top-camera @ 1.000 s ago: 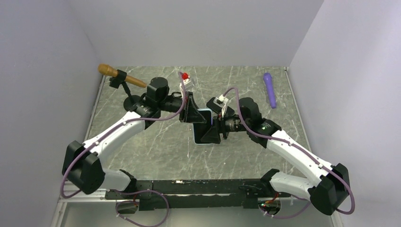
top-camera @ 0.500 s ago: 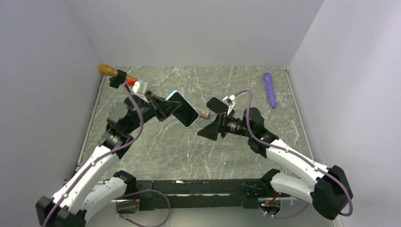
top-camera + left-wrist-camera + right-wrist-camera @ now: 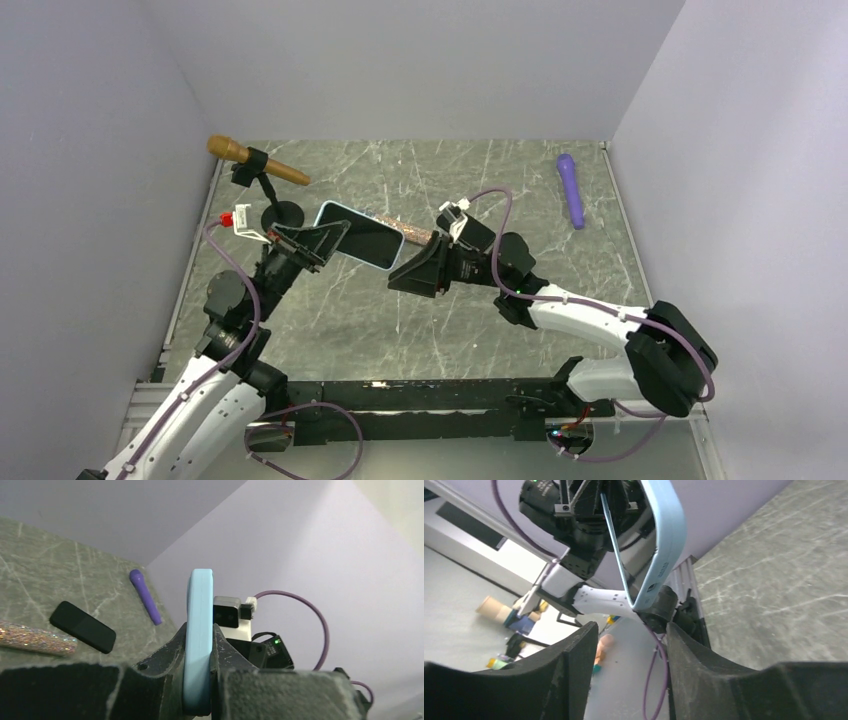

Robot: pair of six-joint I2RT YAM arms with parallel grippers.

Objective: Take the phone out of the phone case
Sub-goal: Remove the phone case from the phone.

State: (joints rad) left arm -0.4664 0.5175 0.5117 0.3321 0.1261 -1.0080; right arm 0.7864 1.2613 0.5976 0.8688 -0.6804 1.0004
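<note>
**Cased phone held in the air above the counter, clamped by the left arm only.**
The left end effector (image 3: 198, 647) is closed on the phone case (image 3: 199, 605), which is raised clear of the grey marbled counter (image 3: 330, 310) and tilted. The case is light blue with rounded corners and a smooth thick rim. The phone (image 3: 365, 238) sits inside it, its dark glossy face filling the rim. The right end effector (image 3: 629, 635) stands with jaws apart and nothing between them, just beside the case's lower corner. A black flat slab (image 3: 82, 626) lies on the counter beside a glittery stick (image 3: 35, 637).
</note>
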